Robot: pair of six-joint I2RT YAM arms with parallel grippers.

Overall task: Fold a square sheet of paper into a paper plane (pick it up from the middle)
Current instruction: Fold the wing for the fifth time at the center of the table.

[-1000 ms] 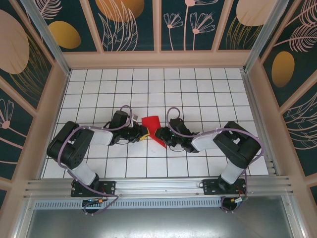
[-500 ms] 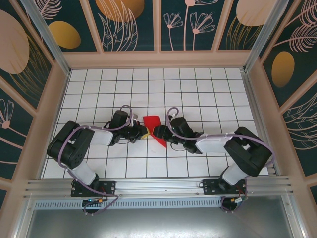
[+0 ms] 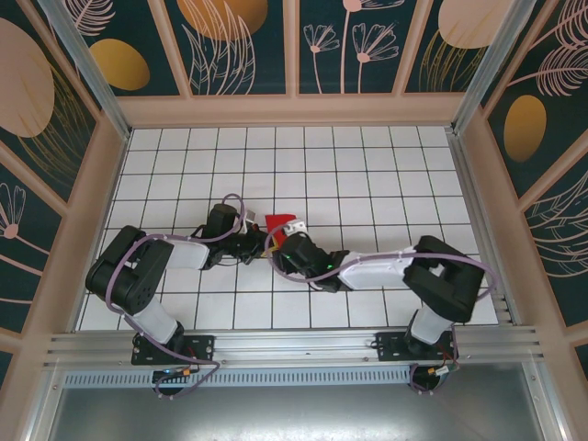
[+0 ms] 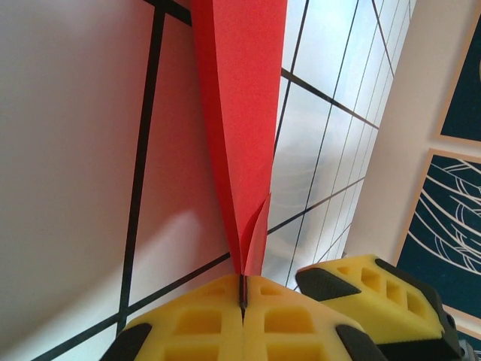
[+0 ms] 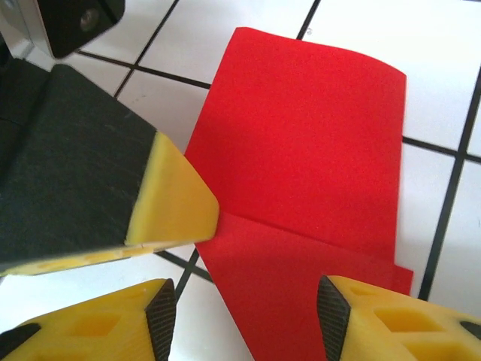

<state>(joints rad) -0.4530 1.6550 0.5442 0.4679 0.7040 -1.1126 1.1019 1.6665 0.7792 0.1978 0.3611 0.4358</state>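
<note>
1. L gripper (image 4: 242, 295) is clamping the square sheet of paper (image 5: 308, 135). Its jaws are together on the thin red edge, w/ nothing else btwn them.
2. The paper is sitting mid-table (image 3: 367, 165), btwn the two wrists. It is already folded narrower, w/ a flap line (image 5: 301, 229) running across it. The far edge is curling up a little. The sheet isn't lying wholly flat on the tiles.
3. R gripper (image 5: 244, 304) is hovering at the near edge w/ jaws apart, gripping nothing. One pad is sitting off the paper's left side, the other over the near right corner.
4. Prob. step in hand: L is anchoring while R is lining up to take or press the next fold.
5. To do it well, I'd say:
   - L should be holding firm w/o pulling. The paper is thin, so any tug risks tearing it or skewing the layers.
   - R should be closing on paper only, well clear of L's fingertip (image 5: 169, 195), which is touching the left edge right by R's pad.
   - R should be gripping both layers near the flap line, not just the top one, or the layers could slide apart.
   - R should be moving along the existing edge so the new crease is lining up w/ the centre line. A crooked fold here prob. means a lopsided plane.
6. Main risks: the pads colliding, since they're v. close, and the curled far edge springing open while the fold is being made.
</note>
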